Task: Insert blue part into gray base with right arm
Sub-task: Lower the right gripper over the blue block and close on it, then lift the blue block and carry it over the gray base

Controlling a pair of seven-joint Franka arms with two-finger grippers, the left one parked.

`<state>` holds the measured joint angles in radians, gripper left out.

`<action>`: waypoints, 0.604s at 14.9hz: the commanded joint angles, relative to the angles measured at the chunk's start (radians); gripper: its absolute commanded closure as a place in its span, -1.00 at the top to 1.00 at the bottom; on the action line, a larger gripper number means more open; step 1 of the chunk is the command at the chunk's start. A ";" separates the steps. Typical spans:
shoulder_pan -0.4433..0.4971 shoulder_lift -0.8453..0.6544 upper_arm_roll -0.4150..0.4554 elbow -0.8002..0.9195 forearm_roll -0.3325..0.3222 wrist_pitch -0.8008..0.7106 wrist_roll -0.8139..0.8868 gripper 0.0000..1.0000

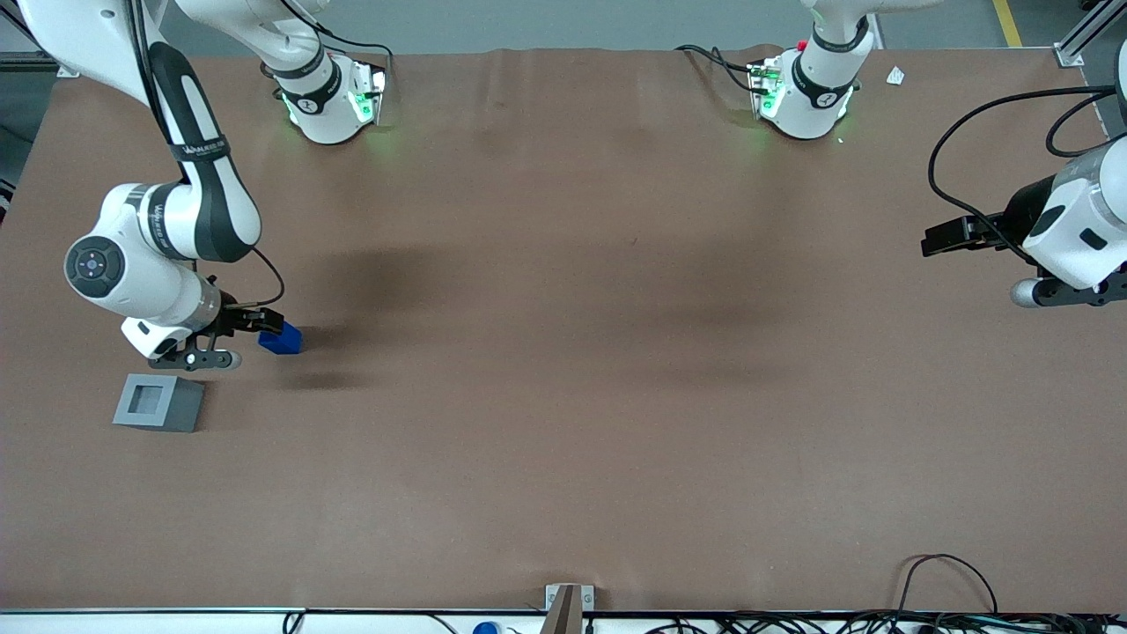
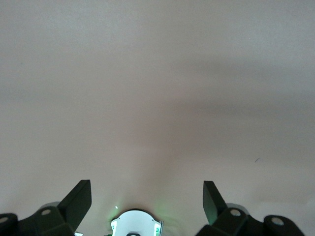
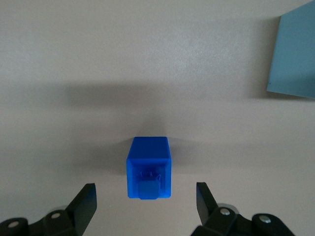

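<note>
Front view: the right arm (image 1: 167,238), white with glossy black sections, reaches down over the working arm's end of the table (image 1: 563,396). Its black sections carry white lettering, too small to read. A round dark joint cap with small pale markings faces the camera.

The gripper (image 1: 268,324) hovers above the blue part (image 1: 282,338), a small bright-blue plastic block resting on the table. In the right wrist view the blue part (image 3: 149,168) lies below the two black fingers (image 3: 84,204), which stand spread apart; nothing is gripped. The block is smooth and roughly cubic, its upper face bearing a smaller square stud below a small raised relief mark whose form cannot be made out.

The gray base (image 1: 159,402) is a light-gray, matte, square box with a square recess in its top. It stands on the table nearer to the front camera than the blue part and apart from it, with its recess vacant. In the right wrist view only a flat, straight-edged corner of the gray base (image 3: 293,56) shows.

The table has a brown, matte, paper-like covering with faint creases.
</note>
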<state>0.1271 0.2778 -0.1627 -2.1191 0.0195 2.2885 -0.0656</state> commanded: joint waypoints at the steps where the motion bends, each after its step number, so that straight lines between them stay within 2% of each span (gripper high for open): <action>1: -0.001 0.015 -0.001 -0.015 0.002 0.023 -0.031 0.75; 6: -0.004 0.070 -0.003 -0.012 0.002 0.055 -0.046 0.69; 9: -0.003 0.086 -0.001 -0.015 0.002 0.066 -0.045 0.57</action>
<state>0.1266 0.3616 -0.1643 -2.1194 0.0195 2.3390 -0.0944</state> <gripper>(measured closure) 0.189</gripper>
